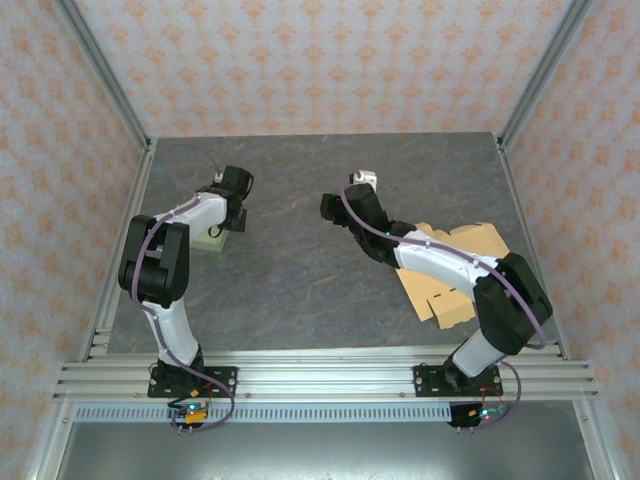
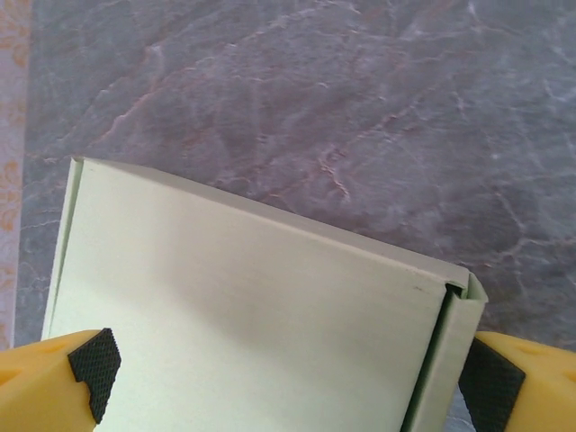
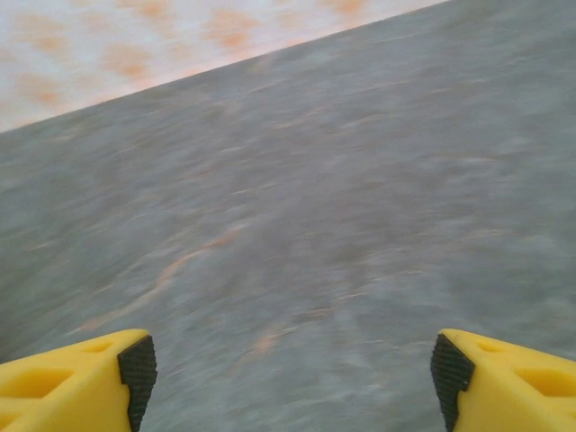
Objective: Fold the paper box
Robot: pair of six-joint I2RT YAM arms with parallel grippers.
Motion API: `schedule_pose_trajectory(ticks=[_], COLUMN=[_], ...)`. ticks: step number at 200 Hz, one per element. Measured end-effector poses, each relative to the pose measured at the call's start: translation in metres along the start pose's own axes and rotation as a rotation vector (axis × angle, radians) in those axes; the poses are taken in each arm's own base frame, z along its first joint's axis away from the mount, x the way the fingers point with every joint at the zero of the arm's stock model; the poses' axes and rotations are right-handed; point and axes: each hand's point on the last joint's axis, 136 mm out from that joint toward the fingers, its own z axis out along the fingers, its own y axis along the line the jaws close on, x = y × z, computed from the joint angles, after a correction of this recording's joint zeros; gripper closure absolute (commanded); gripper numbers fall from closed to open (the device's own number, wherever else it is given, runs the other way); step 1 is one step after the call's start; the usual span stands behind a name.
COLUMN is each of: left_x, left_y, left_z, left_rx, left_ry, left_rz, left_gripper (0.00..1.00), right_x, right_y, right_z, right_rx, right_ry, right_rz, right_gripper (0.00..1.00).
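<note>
**Top view:** The pale green box [image 1: 208,240] is found near the counter's [image 1: 300,290] left edge, with the left end effector [image 1: 225,222] directly over it. The right end effector [image 1: 330,208] is seen above mid-counter, well apart from the box. Tan blanks [image 1: 465,245] lie flat toward the right edge, partly under the right arm.

**Left wrist view:** The box is shown closed, with a narrow gap noted along one side wall. The left end effector is released, its fingers [image 2: 90,369] spread wide above the lid, and nothing is grasped.

**Right wrist view:** The picture is blurred. The right end effector [image 3: 288,369] is released over the counter, and nothing is held.

**Judgement:** Folding is judged complete or nearly so. The next move calls for that gap to be pressed shut, or for the left arm to be lifted clear.
</note>
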Motion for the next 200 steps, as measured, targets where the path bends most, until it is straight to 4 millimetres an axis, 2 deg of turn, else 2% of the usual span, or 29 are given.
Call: schedule_pose_trajectory(ticks=[13, 27, 31, 39, 68, 81, 101, 116, 131, 151, 173, 187, 200], left_x=[-0.008, -0.017, -0.020, -0.023, -0.021, -0.015, -0.012, -0.013, -0.016, -0.025, -0.043, -0.044, -0.036], left_y=[0.003, 0.005, 0.007, 0.011, 0.028, 0.033, 0.030, 0.019, 0.005, -0.022, -0.061, -0.080, -0.101], left_z=[-0.002, 0.000, 0.002, 0.007, 0.028, 0.033, 0.033, 0.029, 0.014, -0.032, -0.090, -0.109, -0.115], left_rx=[-0.002, -0.003, -0.004, -0.009, -0.035, -0.042, -0.017, 0.032, 0.089, 0.204, 0.438, 0.593, 0.738], left_ry=[-0.009, -0.009, -0.008, -0.001, 0.048, 0.074, 0.091, 0.088, 0.064, -0.017, -0.129, -0.160, -0.149], left_rz=[-0.023, -0.055, -0.067, -0.090, -0.154, -0.164, -0.171, -0.175, -0.174, -0.156, -0.200, -0.270, -0.335], left_gripper=[0.00, 0.00, 0.00, 0.00, 0.00, 0.00, 0.00, 0.00, 0.00, 0.00, 0.00, 0.00, 0.00], right_x=[-0.009, -0.008, -0.005, -0.001, 0.026, 0.034, 0.042, 0.043, 0.038, 0.028, 0.021, 0.024, 0.032], right_y=[-0.025, -0.056, -0.068, -0.089, -0.172, -0.196, -0.220, -0.232, -0.230, -0.213, -0.205, -0.206, -0.206], right_z=[0.003, 0.005, 0.006, 0.008, -0.001, -0.007, -0.010, -0.010, -0.002, 0.018, 0.039, 0.052, 0.065], right_rx=[0.114, 0.209, 0.240, 0.292, 0.519, 0.588, 0.627, 0.645, 0.635, 0.553, 0.491, 0.479, 0.438], right_ry=[-0.003, 0.023, 0.037, 0.060, 0.168, 0.212, 0.281, 0.326, 0.359, 0.413, 0.470, 0.528, 0.601], right_rz=[0.043, 0.094, 0.108, 0.142, 0.261, 0.311, 0.393, 0.430, 0.421, 0.321, 0.119, 0.001, -0.053], right_gripper=[0.13, 0.11, 0.09, 0.00, 0.00, 0.00, 0.00, 0.00, 0.00, 0.01, 0.00, 0.00, 0.01])
